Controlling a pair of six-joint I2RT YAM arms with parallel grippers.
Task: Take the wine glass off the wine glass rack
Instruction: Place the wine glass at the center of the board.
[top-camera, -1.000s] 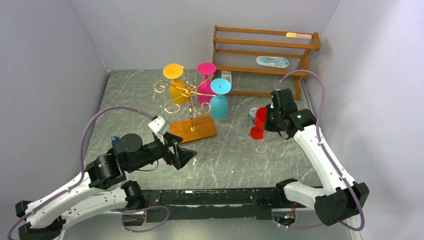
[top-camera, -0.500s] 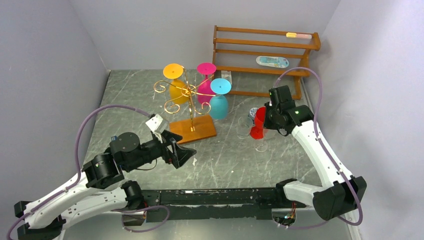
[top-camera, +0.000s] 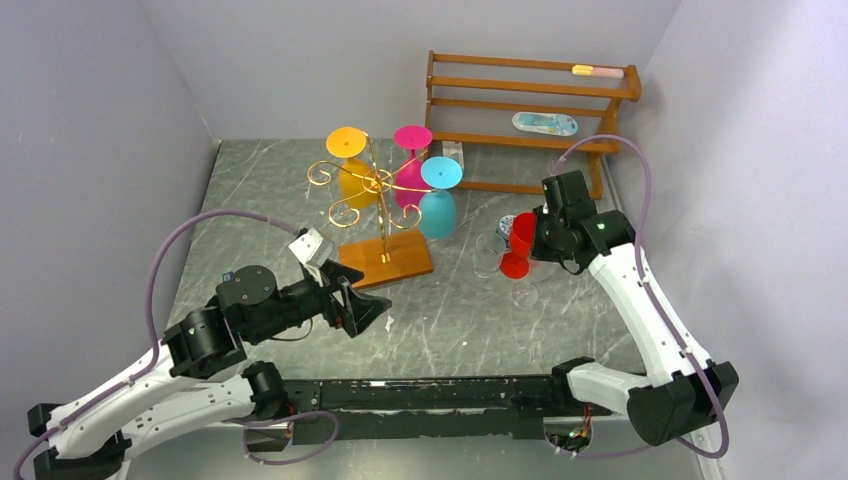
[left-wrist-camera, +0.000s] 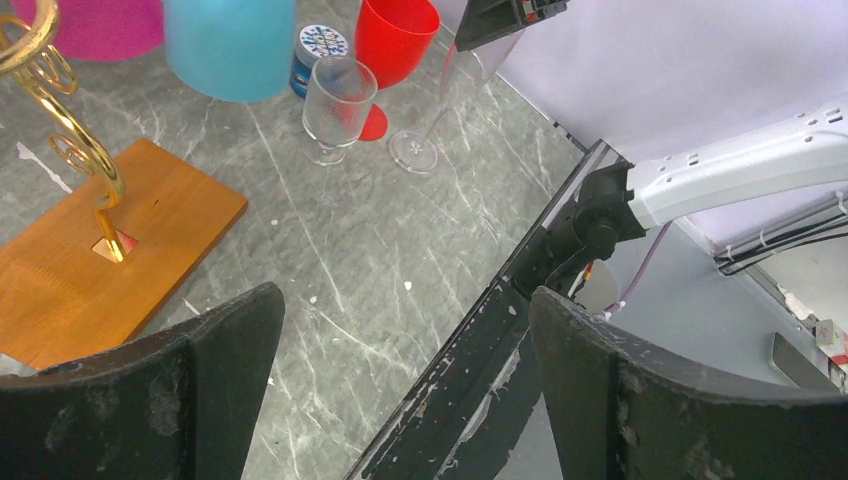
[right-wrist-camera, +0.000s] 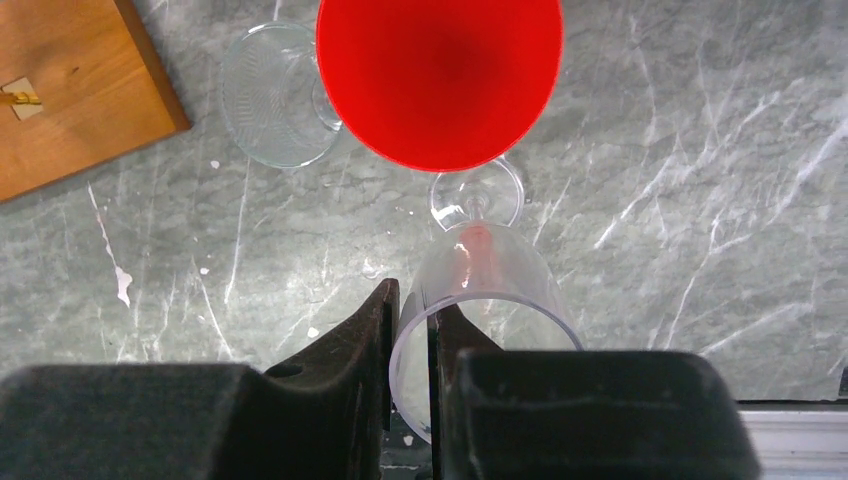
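Two fingers spread wide, the left gripper (top-camera: 375, 312) holds nothing, near the wooden base (top-camera: 388, 258) of the wine glass rack (top-camera: 378, 190), where an orange glass (top-camera: 347, 143), a pink glass (top-camera: 411, 137) and a blue glass (top-camera: 437, 212) hang bowl-down. Right of it, a small clear glass (top-camera: 488, 252) and a red glass (top-camera: 520, 235) stand on the table (top-camera: 260, 200), and beside them the right gripper (right-wrist-camera: 412, 310) pinches the rim of a clear wine glass (right-wrist-camera: 490, 275), its foot down near the table.
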